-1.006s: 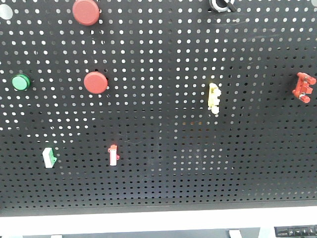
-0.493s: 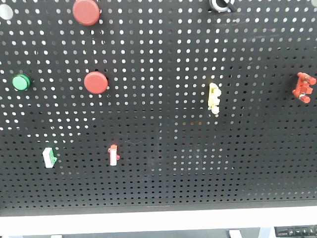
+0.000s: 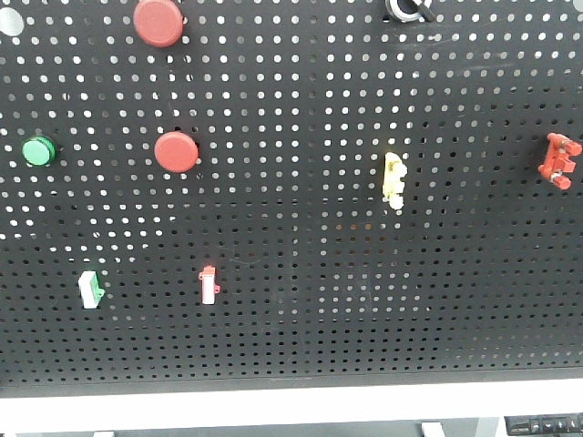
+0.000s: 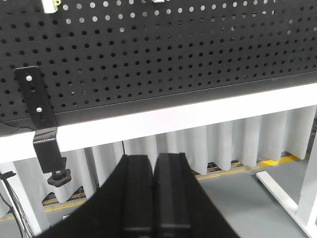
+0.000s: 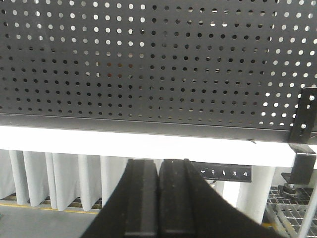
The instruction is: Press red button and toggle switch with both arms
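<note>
On the black pegboard (image 3: 301, 346) a round red button (image 3: 176, 151) sits left of centre, with a second, larger red button (image 3: 158, 21) above it at the top edge. The all-red notched toggle switch (image 3: 561, 160) is at the far right. Neither gripper shows in the front view. In the left wrist view my left gripper (image 4: 154, 161) is shut and empty, below the pegboard's lower edge. In the right wrist view my right gripper (image 5: 158, 166) is shut and empty, also below the board's lower edge (image 5: 148, 126).
A green round button (image 3: 38, 150), a green-white switch (image 3: 90, 289), a white red-tipped switch (image 3: 209, 284) and a pale yellow switch (image 3: 393, 180) are on the board. A black clamp bracket (image 4: 42, 124) and white table frame (image 4: 173, 119) hang below; a desk keypad (image 5: 225, 172) sits by the right gripper.
</note>
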You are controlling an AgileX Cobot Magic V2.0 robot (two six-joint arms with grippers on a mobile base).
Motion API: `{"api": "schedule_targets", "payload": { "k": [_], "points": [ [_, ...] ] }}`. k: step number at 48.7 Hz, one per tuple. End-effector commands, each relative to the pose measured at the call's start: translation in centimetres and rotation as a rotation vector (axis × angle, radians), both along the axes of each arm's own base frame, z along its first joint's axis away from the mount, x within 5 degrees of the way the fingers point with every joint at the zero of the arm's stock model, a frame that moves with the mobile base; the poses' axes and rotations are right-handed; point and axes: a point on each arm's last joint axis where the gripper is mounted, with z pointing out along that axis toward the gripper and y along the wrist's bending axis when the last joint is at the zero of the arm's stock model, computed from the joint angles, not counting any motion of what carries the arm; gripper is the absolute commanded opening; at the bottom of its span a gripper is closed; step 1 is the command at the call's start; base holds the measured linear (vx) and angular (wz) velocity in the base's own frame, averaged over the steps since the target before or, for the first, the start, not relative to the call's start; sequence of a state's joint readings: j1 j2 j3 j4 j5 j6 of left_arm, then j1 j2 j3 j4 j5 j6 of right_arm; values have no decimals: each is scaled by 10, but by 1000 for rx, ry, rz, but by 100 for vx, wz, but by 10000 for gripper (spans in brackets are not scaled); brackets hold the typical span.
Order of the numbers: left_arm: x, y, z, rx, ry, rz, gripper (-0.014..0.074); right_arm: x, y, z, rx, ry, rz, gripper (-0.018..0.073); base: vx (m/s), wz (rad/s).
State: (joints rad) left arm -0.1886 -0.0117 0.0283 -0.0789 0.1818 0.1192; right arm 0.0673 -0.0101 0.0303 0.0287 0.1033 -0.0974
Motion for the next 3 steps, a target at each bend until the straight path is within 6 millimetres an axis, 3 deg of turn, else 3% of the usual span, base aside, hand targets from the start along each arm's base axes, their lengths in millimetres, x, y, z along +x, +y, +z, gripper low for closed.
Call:
{"api": "schedule_targets", "payload": {
  "k": [1,3],
  "points": [
    [1,0,-3,-22,-60,5,2,-1,0,5,-7,-92,-6,-3,0,0],
    [1,0,-3,-22,-60,5,2,-1,0,5,-7,-92,-6,-3,0,0]
  ]
}}
